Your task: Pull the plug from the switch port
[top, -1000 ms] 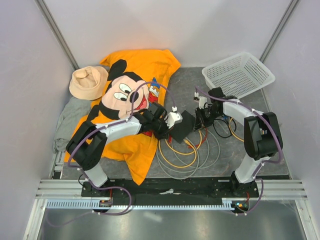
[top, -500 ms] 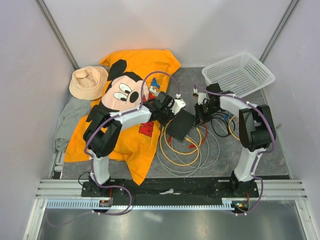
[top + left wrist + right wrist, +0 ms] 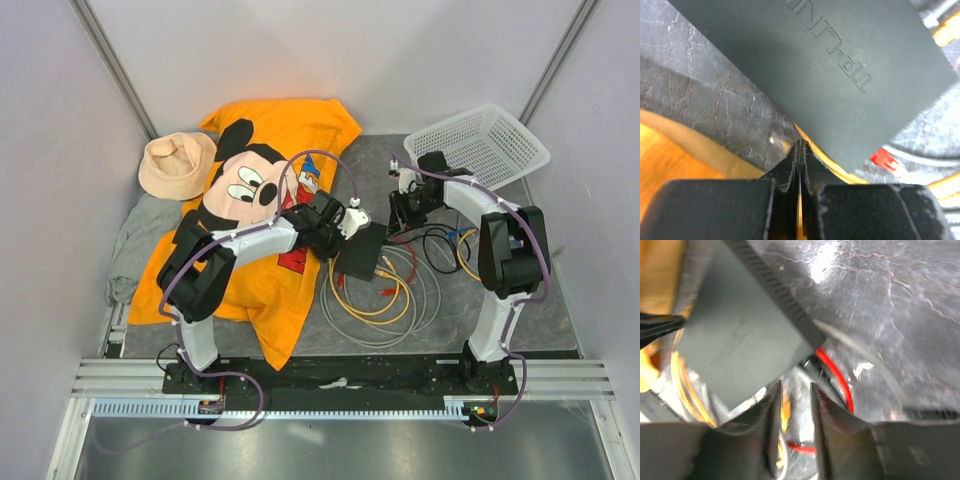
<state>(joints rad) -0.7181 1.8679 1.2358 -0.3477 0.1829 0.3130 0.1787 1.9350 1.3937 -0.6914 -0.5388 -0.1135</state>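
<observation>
Switch (image 3: 362, 252): flat on the counter (image 3: 540, 300), just ahead of the left gripper (image 3: 800, 147).
Left gripper: pressed together, holding nothing.
Right gripper (image 3: 793, 390): just spread a little and backed off, holding nothing.
Red cable (image 3: 840, 377): ahead of the right gripper, let go; plug maybe out.

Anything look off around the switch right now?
The switch lies askew over a tangle of looped cables, and a red plug seems to lie loose by its corner. The left gripper is shut beside it, gripping nothing.
</observation>
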